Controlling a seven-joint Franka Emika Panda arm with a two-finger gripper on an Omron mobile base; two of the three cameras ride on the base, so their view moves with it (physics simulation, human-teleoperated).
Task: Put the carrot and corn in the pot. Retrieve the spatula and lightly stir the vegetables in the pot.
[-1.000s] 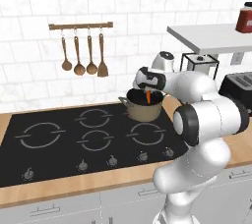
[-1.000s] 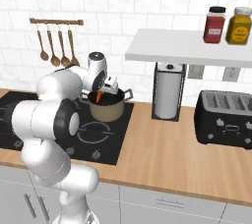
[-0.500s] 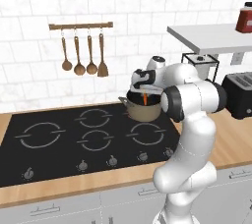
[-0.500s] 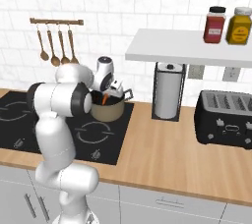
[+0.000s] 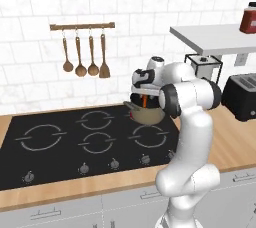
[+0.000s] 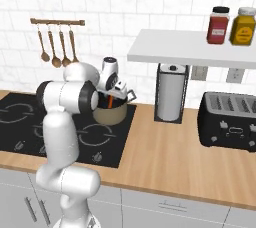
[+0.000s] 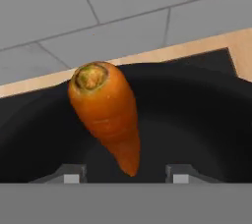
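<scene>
The orange-red carrot (image 7: 106,110) stands tip-down between my fingertips, over the dark inside of the pot (image 7: 197,120). My gripper (image 7: 125,176) is open: both fingertips are well clear of the carrot's thin tip. In the left base view the gripper (image 5: 144,96) hovers just above the tan pot (image 5: 147,116) on the back right burner, with the carrot (image 5: 144,102) poking out of its mouth. The right base view shows the gripper (image 6: 112,98), carrot (image 6: 110,103) and pot (image 6: 111,114) the same way. The corn and the grey spatula are out of view.
The pot sits on a black cooktop (image 5: 75,142). Wooden spoons and a wooden spatula (image 5: 82,54) hang on a wall rail. To the right are a paper towel holder (image 6: 171,92), a black toaster (image 6: 230,122) and a shelf (image 6: 190,47) with two jars.
The arm's elbow and forearm have swung round from low and near the cameras to upright. The hand has stayed over the pot with the carrot at its mouth.
</scene>
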